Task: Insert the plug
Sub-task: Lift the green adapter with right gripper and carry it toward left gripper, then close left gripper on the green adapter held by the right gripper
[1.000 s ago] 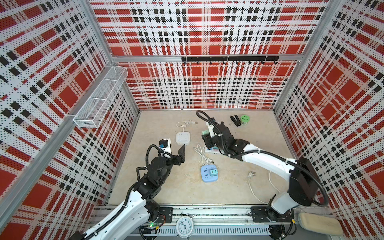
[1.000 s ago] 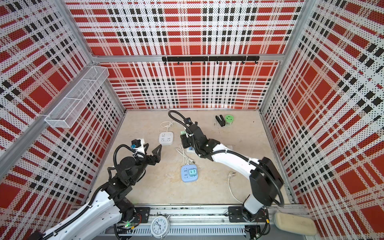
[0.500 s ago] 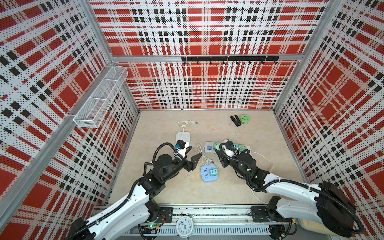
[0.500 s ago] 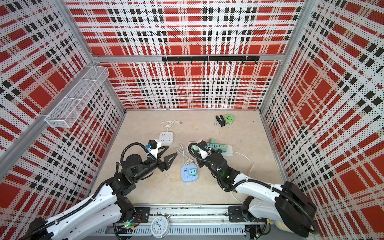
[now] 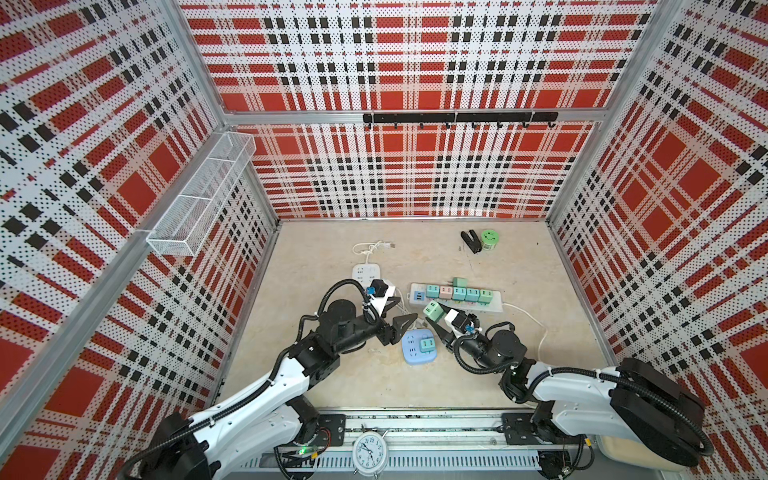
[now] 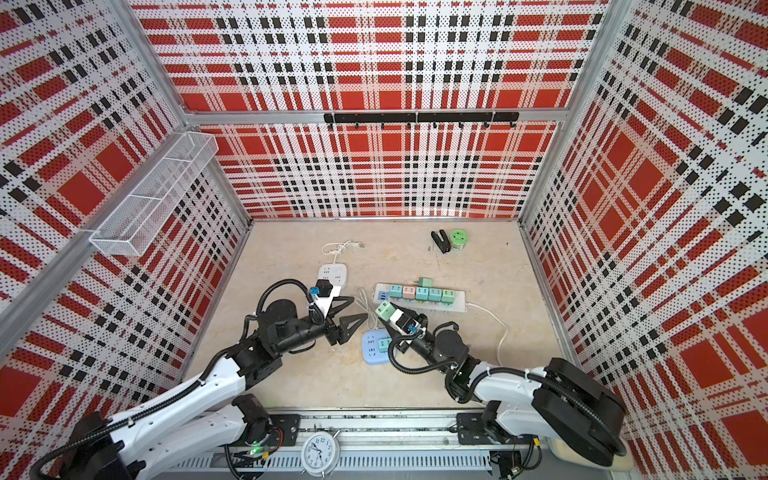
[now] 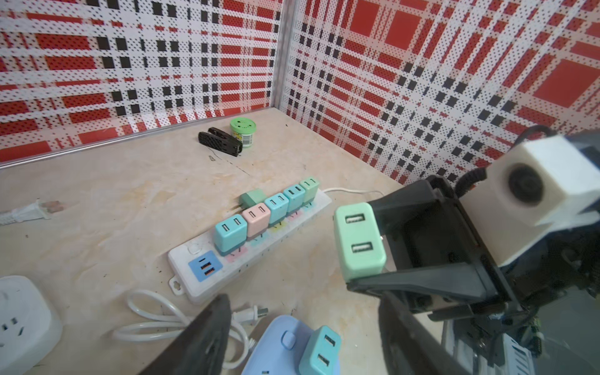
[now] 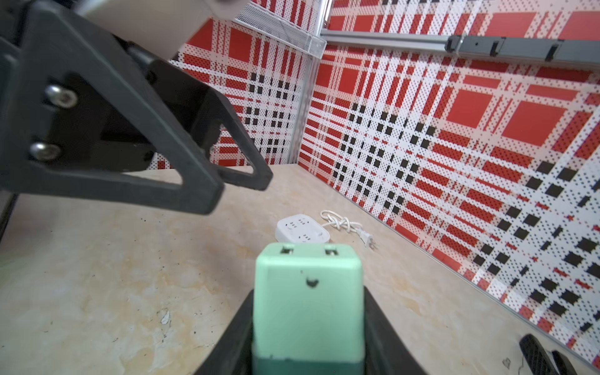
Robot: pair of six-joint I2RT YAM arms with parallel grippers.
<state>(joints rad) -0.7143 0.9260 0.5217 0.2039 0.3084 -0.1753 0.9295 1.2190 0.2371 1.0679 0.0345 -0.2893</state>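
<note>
The mint plug (image 5: 433, 311) is hanging above the middle of the table (image 5: 374, 386), between the white power strip (image 5: 496, 306) and the blue socket block (image 5: 409, 353). The right gripper (image 7: 365, 246) is pinching its sides, USB face pointing outward, so the prongs are probably facing the palm. The left gripper (image 5: 409, 306) is hovering spread just beside it, seemingly to take the plug or steady the block.

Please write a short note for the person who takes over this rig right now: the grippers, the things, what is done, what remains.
Right gripper: shut on the mint plug, held above the table.
Left gripper: open, empty, beside the blue socket cube.
Done: teal plug sits in the cube; five plugs in the white strip.
Left: insert the mint plug, probably into the cube.
</note>
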